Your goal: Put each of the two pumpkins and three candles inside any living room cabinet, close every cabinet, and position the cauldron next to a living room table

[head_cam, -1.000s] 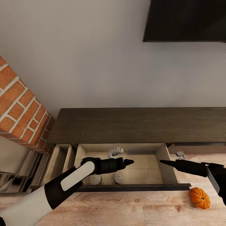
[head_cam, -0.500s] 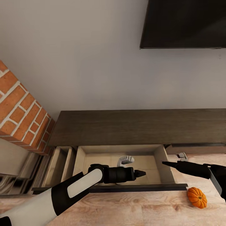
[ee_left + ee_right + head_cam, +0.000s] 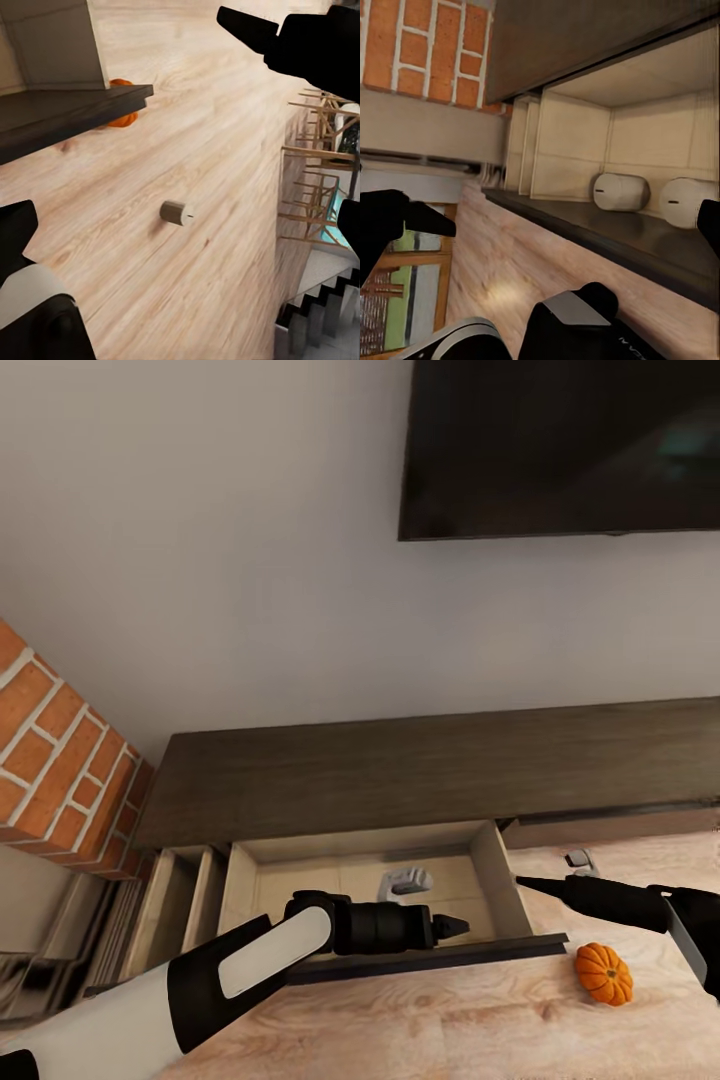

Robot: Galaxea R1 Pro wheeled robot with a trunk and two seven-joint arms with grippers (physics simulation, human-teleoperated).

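The left gripper (image 3: 455, 928) has swung toward the pumpkin (image 3: 604, 973) beside the cabinet (image 3: 420, 770); the empty, spread right gripper (image 3: 525, 881) is nearer.

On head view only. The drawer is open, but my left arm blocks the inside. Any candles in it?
Observer: Yes. The right wrist view shows two candles standing upright in the drawer, against its front wall.
Operator: And the third?
Observer: The third candle stands upright on the floor, apart from the drawer.
Operator: Is the left holding anything?
Observer: No. The left fingers are spread wide, with nothing between them.
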